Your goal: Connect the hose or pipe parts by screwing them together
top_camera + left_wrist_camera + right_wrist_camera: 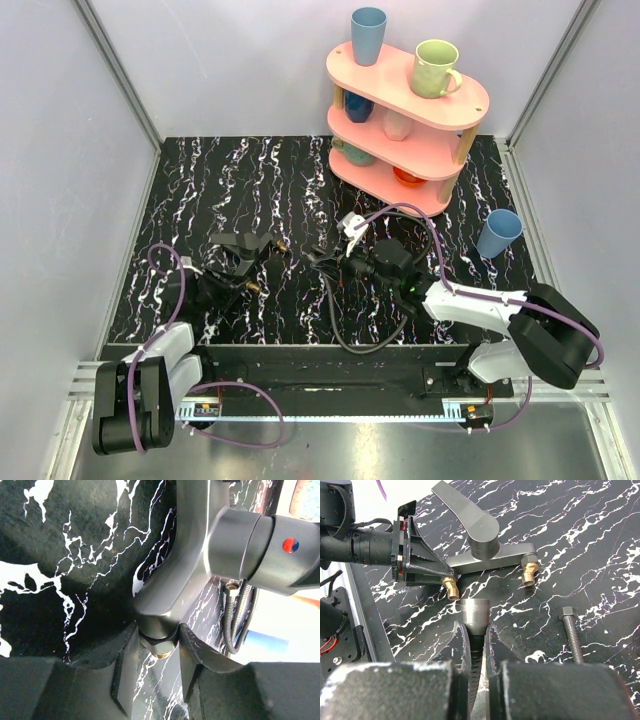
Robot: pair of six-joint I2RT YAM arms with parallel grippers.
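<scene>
A dark grey angular pipe part (485, 562) with a lever handle (470, 515) lies on the black marbled table (230, 180). It ends in two brass threaded fittings (451, 586) (528, 575). My left gripper (157, 630) is shut on the leg of this part (170, 580), just above one brass thread (161, 654). My right gripper (476, 630) is shut on a ribbed black hose just behind its knurled metal nut (475, 612). The nut points at the nearer brass fitting, a short gap away. In the top view the hose (340, 335) loops back toward the right arm.
The other end of the hose lies right of the hose nut. A pink shelf (410, 120) with cups stands at the back right, a blue cup (497, 233) in front of it. The same ribbed hose (230, 615) shows in the left wrist view.
</scene>
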